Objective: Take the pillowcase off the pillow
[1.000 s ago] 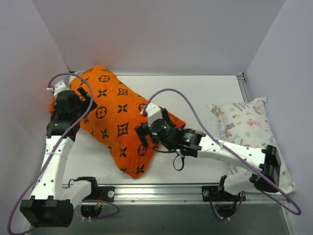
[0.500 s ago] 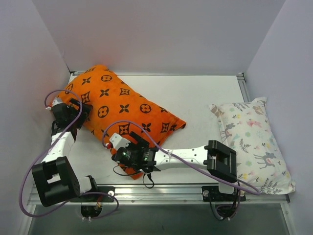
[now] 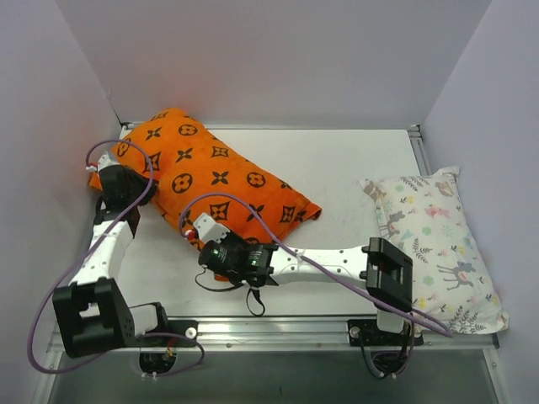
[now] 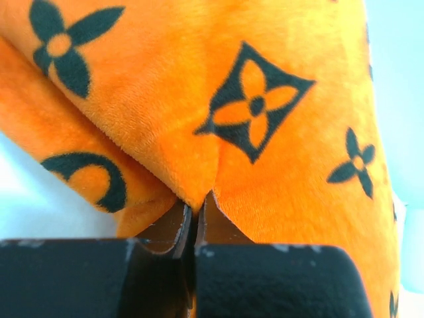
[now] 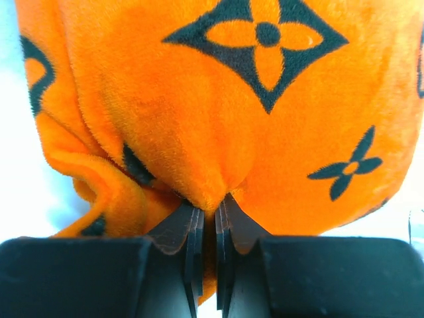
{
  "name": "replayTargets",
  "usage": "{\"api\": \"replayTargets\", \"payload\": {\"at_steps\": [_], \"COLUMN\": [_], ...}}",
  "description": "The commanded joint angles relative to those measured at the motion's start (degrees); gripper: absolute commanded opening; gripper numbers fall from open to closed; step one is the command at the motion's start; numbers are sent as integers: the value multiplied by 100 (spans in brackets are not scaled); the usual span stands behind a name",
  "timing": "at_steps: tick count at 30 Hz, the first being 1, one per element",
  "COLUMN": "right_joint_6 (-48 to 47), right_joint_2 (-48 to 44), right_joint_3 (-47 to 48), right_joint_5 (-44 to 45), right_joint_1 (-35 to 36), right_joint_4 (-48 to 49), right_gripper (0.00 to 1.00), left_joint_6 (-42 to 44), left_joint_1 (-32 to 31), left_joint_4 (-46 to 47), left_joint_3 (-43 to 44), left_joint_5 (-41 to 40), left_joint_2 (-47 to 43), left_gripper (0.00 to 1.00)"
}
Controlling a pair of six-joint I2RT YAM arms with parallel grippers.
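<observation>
The orange pillowcase (image 3: 221, 179) with black flower motifs lies slantwise from the back left corner toward the table's middle. The pillow is hidden inside it. My left gripper (image 3: 125, 174) is at the pillowcase's left end. In the left wrist view that gripper (image 4: 196, 209) is shut on a pinched fold of the orange fabric (image 4: 199, 86). My right gripper (image 3: 205, 245) is at the near lower edge of the pillowcase. In the right wrist view it (image 5: 209, 213) is shut on a bunched fold of the fabric (image 5: 218, 112).
A white pillow printed with pastel animals (image 3: 434, 244) lies against the right wall. Pale walls close in the table on the left, back and right. A metal rail (image 3: 278, 326) runs along the near edge, by the arm bases.
The right arm moved a short way down and left at the pillowcase's near lower edge. Both grippers went from open to shut on the fabric. The pillowcase's near end has drawn back.
</observation>
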Motion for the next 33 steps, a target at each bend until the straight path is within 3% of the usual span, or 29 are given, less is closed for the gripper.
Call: {"api": "replayTargets", "payload": {"at_steps": [1, 5, 10, 12, 16, 19, 23, 29, 30, 31, 32, 33], "right_joint_6": [95, 473, 876, 1254, 2151, 2652, 2943, 2996, 2961, 2865, 2821, 2786], "right_joint_2": [-788, -1673, -2711, -2941, -3398, -3312, -2487, -1502, -1440, -1361, -1343, -1334], "right_joint_3": [391, 831, 1051, 850, -779, -1496, -2296, -1859, -1510, -1350, -1148, -807], "right_joint_5": [-531, -2548, -3767, -4561, -5715, -6348, -6571, -6168, -6063, -5940, -5825, -5589], "right_joint_1": [-50, -7, -93, -917, -2807, -3991, -5023, -5631, -5649, -5649, -5658, -5649], "right_joint_4": [-543, -1055, -1143, -1143, -532, -100, 289, 150, 44, -174, -298, -552], "right_gripper": [0, 0, 0, 0, 0, 0, 0, 0, 2, 12, 24, 48], "left_joint_6": [641, 1231, 1654, 1680, 1892, 1550, 1233, 986, 969, 977, 1012, 1082], "left_joint_1": [-141, -185, -755, -1219, -2879, -3067, -3426, -3779, -3788, -3788, -3779, -3771], "left_joint_4": [-1161, -2095, -2685, -2703, -2677, -2415, -2132, -1684, -1666, -1657, -1675, -1762], "left_joint_3": [762, 1596, 2975, 3258, 3514, 3357, 3110, 2820, 2802, 2820, 2855, 2916], "left_joint_5": [-353, -521, -864, -925, -1970, -1832, -1725, -1690, -1699, -1699, -1699, -1716], "left_joint_2": [-855, -1873, -2115, -1799, -728, 195, 1339, 2008, 2034, 2069, 2096, 2105], "left_gripper": [0, 0, 0, 0, 0, 0, 0, 0, 0, 0, 4, 6]}}
